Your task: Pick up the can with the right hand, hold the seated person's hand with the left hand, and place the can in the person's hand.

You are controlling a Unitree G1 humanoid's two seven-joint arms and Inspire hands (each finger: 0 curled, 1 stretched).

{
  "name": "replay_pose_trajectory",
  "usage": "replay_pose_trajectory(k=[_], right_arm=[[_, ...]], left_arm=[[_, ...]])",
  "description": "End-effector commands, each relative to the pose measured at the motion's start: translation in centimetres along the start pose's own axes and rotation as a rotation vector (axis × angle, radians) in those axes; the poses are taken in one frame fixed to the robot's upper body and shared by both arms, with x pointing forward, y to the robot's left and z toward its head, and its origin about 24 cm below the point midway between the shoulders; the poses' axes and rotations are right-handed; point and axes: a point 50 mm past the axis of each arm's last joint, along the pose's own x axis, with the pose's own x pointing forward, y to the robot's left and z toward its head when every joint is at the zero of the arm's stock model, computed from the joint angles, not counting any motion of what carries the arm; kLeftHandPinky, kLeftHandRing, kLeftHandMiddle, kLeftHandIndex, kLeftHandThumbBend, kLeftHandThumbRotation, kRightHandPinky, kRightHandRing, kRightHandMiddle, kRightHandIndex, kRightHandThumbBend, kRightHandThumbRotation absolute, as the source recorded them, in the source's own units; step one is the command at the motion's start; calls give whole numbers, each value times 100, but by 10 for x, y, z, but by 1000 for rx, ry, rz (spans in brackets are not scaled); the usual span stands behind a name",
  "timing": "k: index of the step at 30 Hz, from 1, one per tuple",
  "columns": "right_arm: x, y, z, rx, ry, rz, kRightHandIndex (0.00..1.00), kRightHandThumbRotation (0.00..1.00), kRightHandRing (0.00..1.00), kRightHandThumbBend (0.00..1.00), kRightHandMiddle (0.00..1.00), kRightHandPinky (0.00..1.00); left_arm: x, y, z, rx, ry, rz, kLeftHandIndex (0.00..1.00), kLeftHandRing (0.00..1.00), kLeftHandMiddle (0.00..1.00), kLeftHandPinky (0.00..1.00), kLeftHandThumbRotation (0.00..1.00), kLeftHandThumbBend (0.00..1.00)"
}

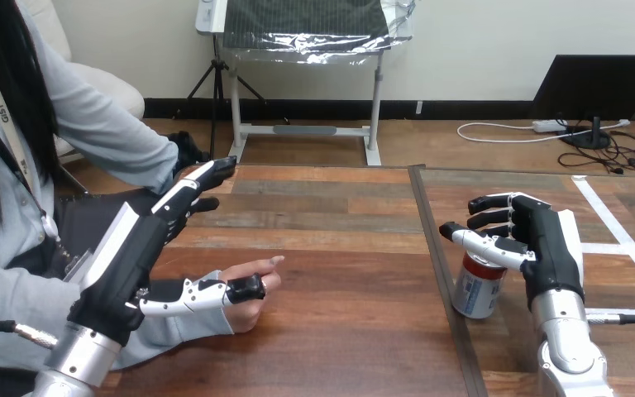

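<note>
roughly upright can (475,291), long axis vertical, at right hand (550,248)

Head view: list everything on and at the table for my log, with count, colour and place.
table: one, brown wood, across the view, dark seam right of the middle.
can: one, silver and blue with a red top, upright on the table just right of the seam.
tape: white strips, on the table's far right.
person's hand: one, on the table at lower left, light sleeve.
left hand: one, black and white, fingers straight, thumb above the person's hand.
right hand: one, black and white, at the can's top; whether it grips cannot be told.
</note>
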Motion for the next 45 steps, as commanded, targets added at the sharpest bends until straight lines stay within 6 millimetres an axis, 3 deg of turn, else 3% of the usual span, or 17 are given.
replay_pose_trajectory(k=[1, 11, 30, 45], right_arm=[[10, 2, 21, 8, -101, -3, 53, 0, 45, 79, 51, 39], [5, 5, 13, 33, -62, -17, 55, 0, 51, 84, 55, 45], [0, 10, 5, 113, -26, -2, 60, 0, 54, 92, 58, 48], [-1, 12, 8, 105, -59, 29, 78, 4, 73, 96, 76, 68]], left_arm=[[18, 12, 16, 22, -109, 7, 90, 93, 92, 86, 39, 100], [16, 15, 15, 15, -114, 9, 90, 93, 92, 86, 40, 100], [17, 17, 16, -16, -131, 22, 91, 93, 93, 86, 41, 100], [17, 14, 15, -38, -137, 8, 90, 92, 93, 85, 42, 100]])
